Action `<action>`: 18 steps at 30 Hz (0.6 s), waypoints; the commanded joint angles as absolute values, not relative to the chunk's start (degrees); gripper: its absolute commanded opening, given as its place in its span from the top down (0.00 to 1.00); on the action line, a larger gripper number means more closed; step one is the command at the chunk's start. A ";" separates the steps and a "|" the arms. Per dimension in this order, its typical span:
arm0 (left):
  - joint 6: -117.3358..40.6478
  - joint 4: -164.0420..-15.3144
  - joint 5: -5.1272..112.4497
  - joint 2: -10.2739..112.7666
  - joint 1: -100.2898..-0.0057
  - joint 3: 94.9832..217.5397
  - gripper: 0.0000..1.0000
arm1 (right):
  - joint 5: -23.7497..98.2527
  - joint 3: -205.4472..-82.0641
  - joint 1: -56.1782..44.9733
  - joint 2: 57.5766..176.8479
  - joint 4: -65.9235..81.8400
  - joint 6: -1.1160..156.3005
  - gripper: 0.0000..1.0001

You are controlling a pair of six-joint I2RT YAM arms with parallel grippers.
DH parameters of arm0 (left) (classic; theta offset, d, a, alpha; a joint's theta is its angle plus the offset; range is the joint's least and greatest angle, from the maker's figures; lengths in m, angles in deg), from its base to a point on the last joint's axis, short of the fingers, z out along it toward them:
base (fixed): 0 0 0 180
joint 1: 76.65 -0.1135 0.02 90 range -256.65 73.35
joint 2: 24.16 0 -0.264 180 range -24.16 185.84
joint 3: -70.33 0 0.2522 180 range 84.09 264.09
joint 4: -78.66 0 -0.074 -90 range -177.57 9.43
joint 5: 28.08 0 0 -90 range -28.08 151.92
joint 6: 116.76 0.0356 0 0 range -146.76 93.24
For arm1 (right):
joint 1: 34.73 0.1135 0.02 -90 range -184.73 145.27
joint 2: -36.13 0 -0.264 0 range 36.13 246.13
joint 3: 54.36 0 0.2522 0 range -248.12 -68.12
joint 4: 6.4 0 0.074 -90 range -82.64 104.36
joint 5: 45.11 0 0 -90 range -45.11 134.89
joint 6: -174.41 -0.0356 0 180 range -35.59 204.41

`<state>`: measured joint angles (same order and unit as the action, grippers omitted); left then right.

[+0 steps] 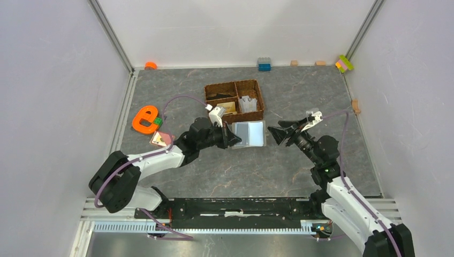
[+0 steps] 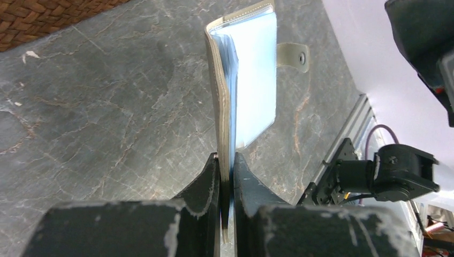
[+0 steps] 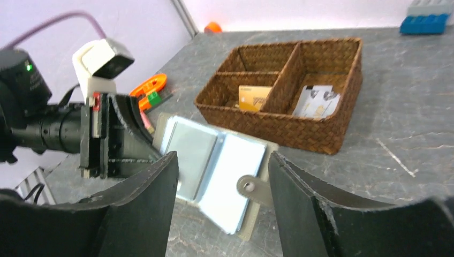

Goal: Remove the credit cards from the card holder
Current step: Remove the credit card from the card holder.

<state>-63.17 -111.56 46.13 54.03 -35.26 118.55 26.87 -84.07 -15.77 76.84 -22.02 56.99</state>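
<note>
The card holder is held open above the dark stone table, light-blue inside faces up, just in front of the basket. My left gripper is shut on its left edge; the left wrist view shows the jaws pinching the grey-olive cover, with the tab beyond. My right gripper is open and empty, to the right of the holder; the right wrist view shows the holder and its tab between the fingers. An orange-tan credit card lies in the basket. White cards lie in another compartment.
The brown woven divided basket stands behind the holder. An orange letter shape and a small pink-tan piece lie at the left. Small blocks line the back wall. Walls close both sides.
</note>
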 commanded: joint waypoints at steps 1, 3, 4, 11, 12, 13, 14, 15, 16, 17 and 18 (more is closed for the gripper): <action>-60.16 -103.23 48.96 56.73 -35.20 125.74 0.98 | 21.74 -85.25 -14.68 82.14 -25.71 58.00 0.32; -59.89 -100.10 49.26 58.74 -35.25 127.68 0.98 | 20.89 -86.21 -13.51 86.19 -25.72 57.40 0.32; -59.87 -99.40 49.12 59.48 -35.25 128.19 0.98 | 20.38 -86.44 -12.87 88.10 -26.20 56.91 0.31; -61.17 -99.35 46.55 64.36 -35.16 129.70 0.98 | 19.15 -88.44 -9.02 103.30 -28.62 54.57 0.35; -61.52 -99.35 45.80 65.70 -35.16 130.15 0.98 | 18.57 -88.92 -8.98 105.47 -28.75 54.45 0.38; -61.86 -99.35 44.89 66.82 -35.16 130.60 0.98 | 18.53 -89.18 -8.97 107.36 -28.96 54.16 0.40; -61.92 -99.35 44.39 68.03 -35.16 131.05 0.98 | 18.81 -89.30 -8.96 108.74 -29.25 53.89 0.44; -62.12 -99.35 44.02 68.91 -35.16 131.32 0.98 | 19.17 -89.35 -8.97 110.26 -29.66 53.60 0.48; -62.16 -99.35 44.00 69.85 -35.16 131.45 0.98 | 19.47 -89.50 -8.91 111.60 -29.81 53.44 0.50; -62.27 -99.48 43.87 70.65 -33.54 131.60 0.98 | 19.38 -89.78 -8.91 113.00 -30.09 53.24 0.51; -62.38 -99.53 43.62 71.13 -35.11 131.78 0.98 | 19.12 -89.96 -8.89 114.16 -30.53 53.05 0.52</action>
<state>-62.31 -98.36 46.31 69.20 -35.11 129.19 19.83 -87.30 -9.06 110.72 -26.40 54.23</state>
